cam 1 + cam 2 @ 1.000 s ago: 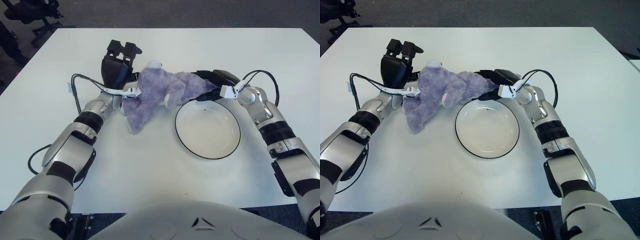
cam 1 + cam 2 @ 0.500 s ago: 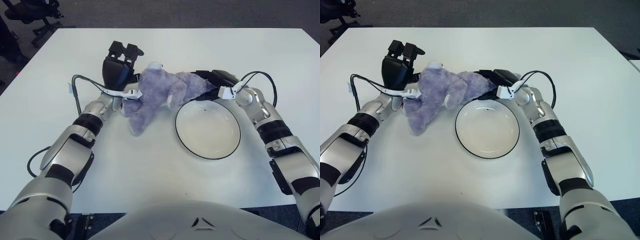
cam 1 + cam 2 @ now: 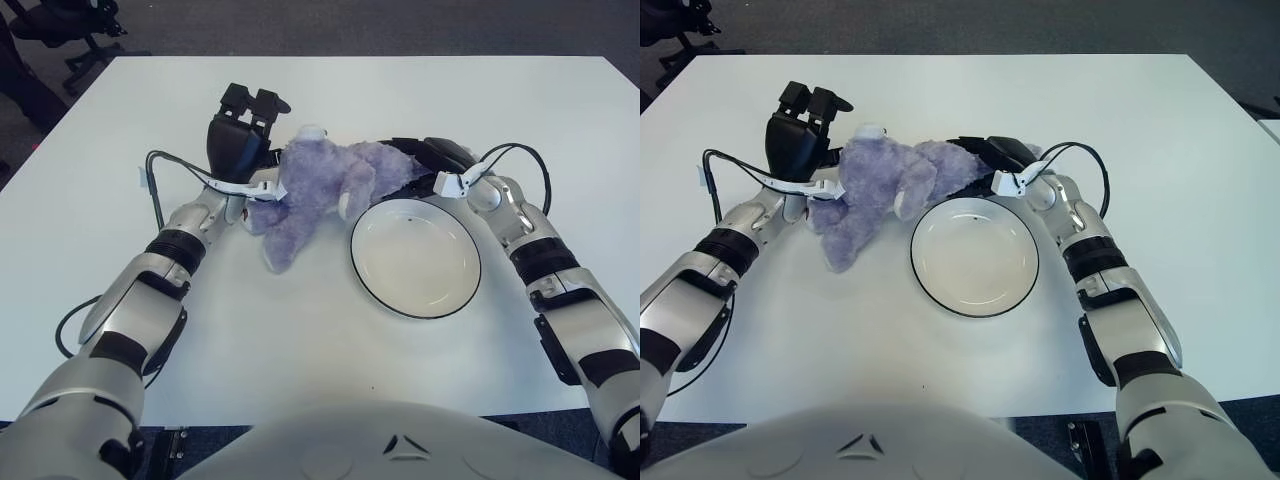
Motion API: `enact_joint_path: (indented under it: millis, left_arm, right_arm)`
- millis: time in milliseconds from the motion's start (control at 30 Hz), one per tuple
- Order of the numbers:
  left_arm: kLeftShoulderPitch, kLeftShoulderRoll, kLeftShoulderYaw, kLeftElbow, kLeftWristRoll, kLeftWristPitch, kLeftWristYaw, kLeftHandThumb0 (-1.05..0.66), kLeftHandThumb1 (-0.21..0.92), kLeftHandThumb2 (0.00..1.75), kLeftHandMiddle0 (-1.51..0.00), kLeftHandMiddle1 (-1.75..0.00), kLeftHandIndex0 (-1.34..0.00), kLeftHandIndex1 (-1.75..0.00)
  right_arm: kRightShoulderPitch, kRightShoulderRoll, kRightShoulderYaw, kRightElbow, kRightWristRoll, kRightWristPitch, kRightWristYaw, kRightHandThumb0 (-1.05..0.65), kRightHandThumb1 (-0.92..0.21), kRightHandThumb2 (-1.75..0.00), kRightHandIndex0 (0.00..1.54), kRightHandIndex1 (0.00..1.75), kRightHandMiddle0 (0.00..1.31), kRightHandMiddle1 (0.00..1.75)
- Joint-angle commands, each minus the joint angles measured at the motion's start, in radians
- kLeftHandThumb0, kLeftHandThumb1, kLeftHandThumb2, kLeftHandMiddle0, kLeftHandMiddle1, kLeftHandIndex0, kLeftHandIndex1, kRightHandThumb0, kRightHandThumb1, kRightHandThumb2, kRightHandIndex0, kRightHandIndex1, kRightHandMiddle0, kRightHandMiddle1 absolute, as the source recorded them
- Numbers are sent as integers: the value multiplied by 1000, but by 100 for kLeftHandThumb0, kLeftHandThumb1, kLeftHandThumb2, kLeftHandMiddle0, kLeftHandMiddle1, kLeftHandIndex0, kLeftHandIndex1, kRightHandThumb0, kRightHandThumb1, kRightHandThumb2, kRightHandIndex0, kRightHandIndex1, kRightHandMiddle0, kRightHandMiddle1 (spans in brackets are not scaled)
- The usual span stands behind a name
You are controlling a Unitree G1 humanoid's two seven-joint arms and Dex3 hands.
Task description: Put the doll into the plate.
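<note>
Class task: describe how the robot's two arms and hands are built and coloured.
Both arms are silver-grey shells with black joint bands. Black cables loop beside each forearm, clipped with small white tags at the wrists. The left hand is black with blocky fingers; the right hand is black too.

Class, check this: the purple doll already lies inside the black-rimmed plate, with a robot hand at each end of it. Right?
Not quite. The purple doll lies on the table left of the black-rimmed plate, as the left eye view shows. The left robot hand and right robot hand are at its ends.
</note>
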Motion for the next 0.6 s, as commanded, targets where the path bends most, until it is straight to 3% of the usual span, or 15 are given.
enact_joint_path:
  millis: [0,133,267,300,333,400,433,467,500,567]
  left_arm:
    - [11,-2,3,-7,9,-2,-16,0,92,41,-40,-146,-15,-164]
    - [10,-4,5,-3,10,-2,-18,0,92,41,-40,-146,-15,-165]
    - [10,-6,5,3,11,-2,-19,0,92,41,-40,-146,-14,-165]
    - [9,-7,5,4,12,-2,-19,0,92,41,-40,-146,-14,-165]
    - [9,-7,5,6,12,-2,-20,0,92,41,-39,-146,-14,-165]
    - [7,-7,5,11,12,-2,-20,0,92,41,-39,-146,-14,-165]
    - [7,-8,5,12,12,-3,-19,0,92,41,-39,-146,-14,-165]
    - [7,-8,5,13,12,-3,-19,0,92,41,-39,-146,-14,-165]
    - [6,-8,5,16,13,-3,-19,0,92,41,-39,-146,-14,-165]
    - [5,-9,5,19,13,-3,-18,0,92,41,-39,-146,-14,-165]
  right_arm:
    - [-17,14,15,11,-17,-12,-10,-44,-92,-16,58,2,55,4]
    - [-18,19,19,16,-17,-15,-19,-43,-92,-15,62,4,58,6]
    - [-18,21,21,20,-19,-22,-36,-41,-92,-13,77,12,73,14]
    - [-18,21,21,21,-20,-23,-41,-40,-92,-14,76,24,70,38]
    - [-18,21,22,23,-22,-24,-48,-39,-92,-17,68,52,63,75]
    - [-18,22,23,25,-25,-25,-57,-20,-92,-18,60,92,57,102]
    - [-18,23,24,26,-26,-25,-61,-16,-88,-26,58,103,55,110]
    - [-18,23,24,27,-26,-25,-63,-10,-80,-44,53,122,50,124]
    - [-18,25,25,30,-31,-22,-73,-8,-76,-51,52,129,48,130]
    - [-19,28,25,36,-36,-19,-86,-4,-60,-83,49,154,45,147]
